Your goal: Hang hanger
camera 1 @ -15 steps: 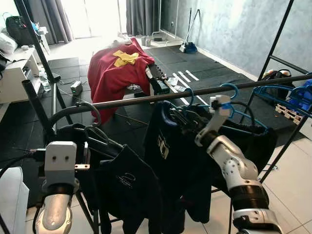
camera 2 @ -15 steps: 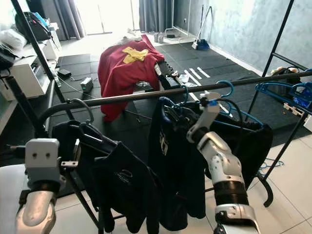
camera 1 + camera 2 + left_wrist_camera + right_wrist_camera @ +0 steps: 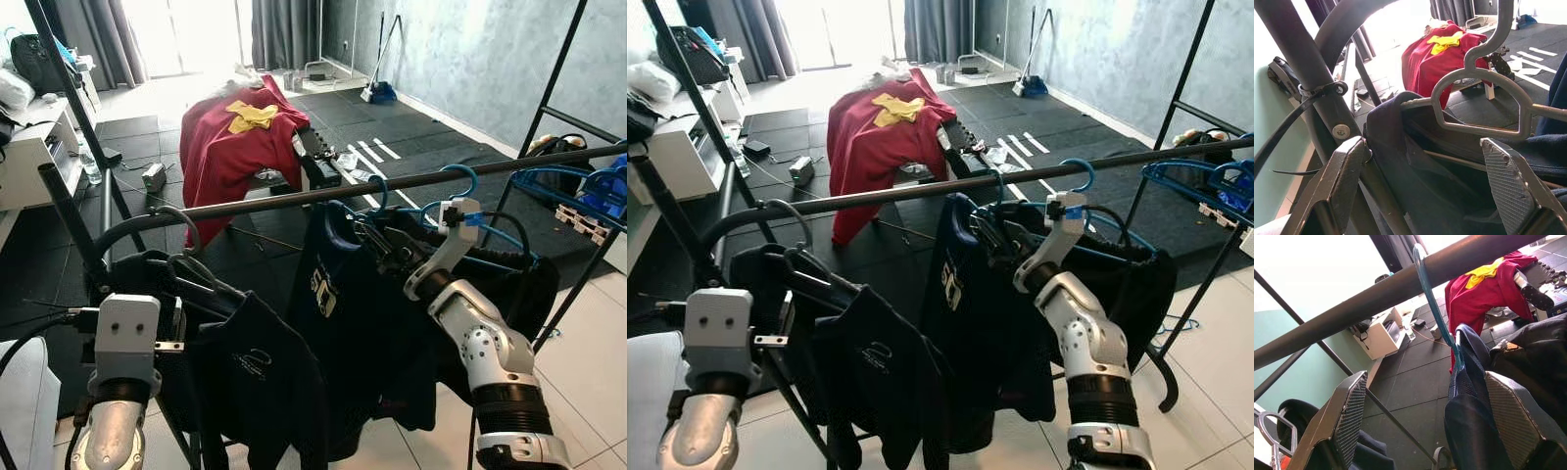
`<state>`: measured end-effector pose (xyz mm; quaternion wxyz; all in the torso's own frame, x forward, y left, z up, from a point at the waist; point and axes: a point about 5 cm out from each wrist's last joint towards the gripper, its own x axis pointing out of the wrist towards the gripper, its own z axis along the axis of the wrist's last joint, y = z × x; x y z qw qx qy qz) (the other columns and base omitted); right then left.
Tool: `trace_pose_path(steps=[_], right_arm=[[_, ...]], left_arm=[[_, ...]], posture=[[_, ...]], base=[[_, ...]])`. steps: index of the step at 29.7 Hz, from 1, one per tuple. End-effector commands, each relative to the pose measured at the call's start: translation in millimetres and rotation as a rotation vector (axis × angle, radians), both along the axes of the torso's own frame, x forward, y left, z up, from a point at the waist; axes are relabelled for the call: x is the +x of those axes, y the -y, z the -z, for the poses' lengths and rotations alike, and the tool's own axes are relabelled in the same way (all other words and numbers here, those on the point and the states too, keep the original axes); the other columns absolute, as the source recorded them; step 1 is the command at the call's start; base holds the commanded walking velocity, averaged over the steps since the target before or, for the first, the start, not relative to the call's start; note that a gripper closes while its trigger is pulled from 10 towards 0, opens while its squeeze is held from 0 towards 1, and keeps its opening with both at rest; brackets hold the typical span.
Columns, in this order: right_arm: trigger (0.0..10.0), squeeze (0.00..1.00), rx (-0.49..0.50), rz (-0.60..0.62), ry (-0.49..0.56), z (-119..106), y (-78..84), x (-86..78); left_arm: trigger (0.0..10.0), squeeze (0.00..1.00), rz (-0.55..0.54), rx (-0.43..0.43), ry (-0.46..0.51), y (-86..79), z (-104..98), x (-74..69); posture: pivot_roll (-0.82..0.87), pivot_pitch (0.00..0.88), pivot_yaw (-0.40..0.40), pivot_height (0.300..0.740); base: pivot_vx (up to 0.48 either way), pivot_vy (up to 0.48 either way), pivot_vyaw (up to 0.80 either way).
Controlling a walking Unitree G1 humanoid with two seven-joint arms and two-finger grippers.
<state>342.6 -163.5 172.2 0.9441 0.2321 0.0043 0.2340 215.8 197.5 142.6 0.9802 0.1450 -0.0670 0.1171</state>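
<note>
We see the blue hanger (image 3: pixel 1436 316) with its navy shirt (image 3: pixel 338 323) hooked over the dark rail (image 3: pixel 294 199), which runs crosswise. Our right gripper (image 3: pixel 1435 426) sits just below the hook, fingers spread, gripping nothing. Our left gripper (image 3: pixel 1430 191), also spread and empty, faces a grey hanger (image 3: pixel 1484 93).

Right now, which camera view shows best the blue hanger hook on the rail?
The right wrist view: the blue hanger hook curves over the rail close up, between the open right gripper fingers. The eye views show it small. The left wrist view shows a grey hanger instead.
</note>
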Motion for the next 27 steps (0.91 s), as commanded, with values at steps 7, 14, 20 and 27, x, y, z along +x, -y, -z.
trace_pose_path(steps=[7,14,20,27], right_arm=[[10.0,0.0,0.035,-0.008,-0.005,-3.1,-1.3,-4.9],[10.0,0.0,0.05,-0.003,-0.008,-4.9,1.9,-7.8],[10.0,0.0,0.061,0.0,-0.012,-4.9,3.2,-9.3],[10.0,0.0,0.079,-0.005,-0.016,-5.6,0.2,-11.5]], left_arm=[[10.0,0.0,0.032,0.038,-0.002,1.2,-2.0,-2.6],[10.0,0.0,0.041,0.039,-0.005,-0.3,-3.7,-4.2],[10.0,0.0,0.048,0.042,-0.008,-0.1,-3.9,-4.3],[10.0,0.0,0.062,0.049,-0.018,0.7,-3.4,-5.5]], posture=[[-0.05,0.02,0.021,0.74],[-0.05,0.031,0.028,0.74],[-0.05,0.035,0.032,0.74],[-0.05,0.043,0.034,0.74]], base=[[0.0,0.0,0.0],[0.0,0.0,0.0],[0.0,0.0,0.0],[0.0,0.0,0.0]])
